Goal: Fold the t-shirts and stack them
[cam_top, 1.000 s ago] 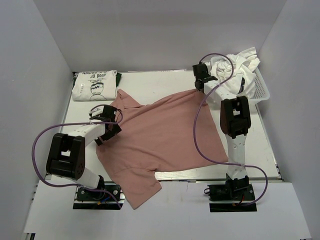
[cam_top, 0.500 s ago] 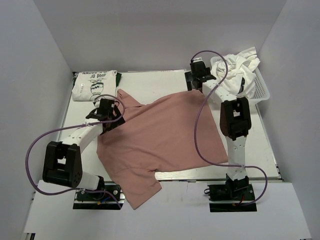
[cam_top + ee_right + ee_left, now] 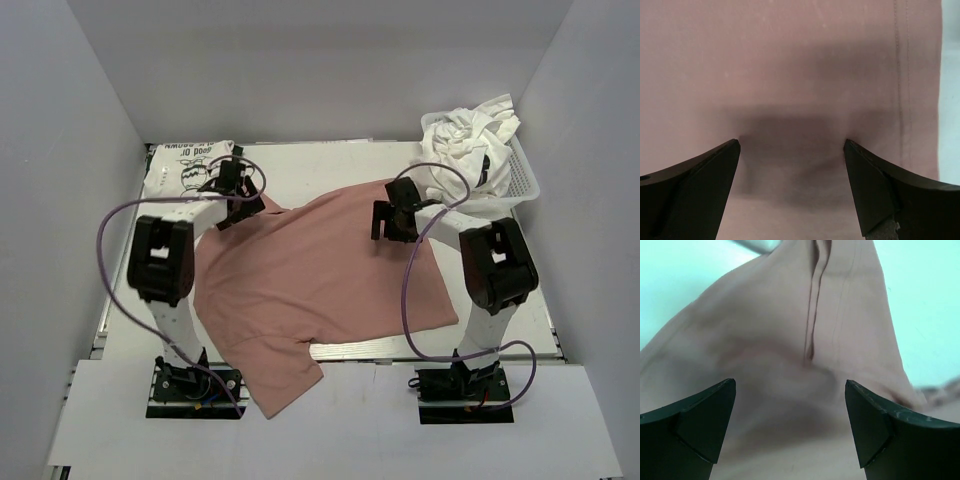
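Observation:
A dusty pink t-shirt (image 3: 320,275) lies spread across the table, its near sleeve hanging over the front edge. My left gripper (image 3: 243,207) hovers at the shirt's far left corner. In the left wrist view it is open (image 3: 790,385), with a creased fold of pink cloth (image 3: 810,330) below and nothing between the fingers. My right gripper (image 3: 380,222) is over the shirt's far right part. In the right wrist view it is open (image 3: 791,142), its tips low on flat pink cloth (image 3: 790,65). A folded white t-shirt with black print (image 3: 190,170) lies at the far left.
A white basket (image 3: 527,178) at the far right corner holds a heap of crumpled white t-shirts (image 3: 465,135). White walls close in the table on three sides. A strip of bare table (image 3: 320,165) runs along the back.
My left gripper has moved away from me to the shirt's far left corner. My right gripper has left the far right corner and come nearer and leftward, over the cloth.

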You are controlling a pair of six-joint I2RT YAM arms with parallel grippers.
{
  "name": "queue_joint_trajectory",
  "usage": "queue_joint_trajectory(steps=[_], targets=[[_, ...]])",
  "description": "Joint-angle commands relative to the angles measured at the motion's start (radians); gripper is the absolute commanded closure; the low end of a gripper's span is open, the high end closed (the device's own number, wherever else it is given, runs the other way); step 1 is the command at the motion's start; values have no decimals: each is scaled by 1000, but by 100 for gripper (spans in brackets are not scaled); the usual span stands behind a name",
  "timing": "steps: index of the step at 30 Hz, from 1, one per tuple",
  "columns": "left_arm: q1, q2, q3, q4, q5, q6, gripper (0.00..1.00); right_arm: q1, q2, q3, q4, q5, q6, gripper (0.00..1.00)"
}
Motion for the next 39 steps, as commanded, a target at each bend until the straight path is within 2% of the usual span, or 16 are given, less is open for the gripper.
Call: queue_joint_trajectory(steps=[1, 7, 11, 14, 17, 21, 26, 28, 30, 31, 32, 33, 34, 36, 37, 39], targets=[[-4, 136, 174, -30, 1, 27, 0, -12, -65, -64, 29, 13, 110, 10], [-13, 445, 500, -106, 103, 61, 0, -52, -76, -180, 42, 56, 179, 10], [-13, 643, 825, -165, 227, 104, 0, -67, -40, -188, 42, 73, 198, 10], [-13, 751, 959, -202, 246, 113, 0, -68, -40, -180, 51, 76, 158, 10], [-13, 751, 980, -178, 260, 122, 0, -66, -57, -150, 55, 90, 124, 10], [-13, 650, 937, -168, 260, 133, 0, -58, -126, -111, 51, 94, 87, 10], [-13, 417, 922, -283, 224, 142, 0, -22, -331, -168, 101, 24, 87, 10], [-13, 309, 786, -322, 209, 142, 0, -14, -431, -241, 103, 4, 112, 10], [-13, 97, 628, -334, 163, 96, 0, -2, -477, -277, 95, 4, 162, 10], [-13, 14, 425, -358, 95, 53, 0, 5, -546, -326, 60, 10, 176, 10], [-13, -70, 312, -359, 76, -18, 0, 9, -566, -343, 51, 33, 191, 10], [-13, -246, 202, -359, 76, -51, 0, 11, -589, -363, 46, 36, 217, 10], [-13, -334, 1, -359, 67, -115, 0, 9, -655, -427, 48, 41, 243, 10], [-13, -513, -187, -359, 66, -200, 0, 9, -713, -459, 43, 48, 268, 10], [-13, -693, -358, -350, 66, -237, 0, 9, -730, -496, 37, 53, 297, 10], [-13, -851, -477, -372, 121, -278, 0, 5, -790, -513, 26, 71, 336, 10]])
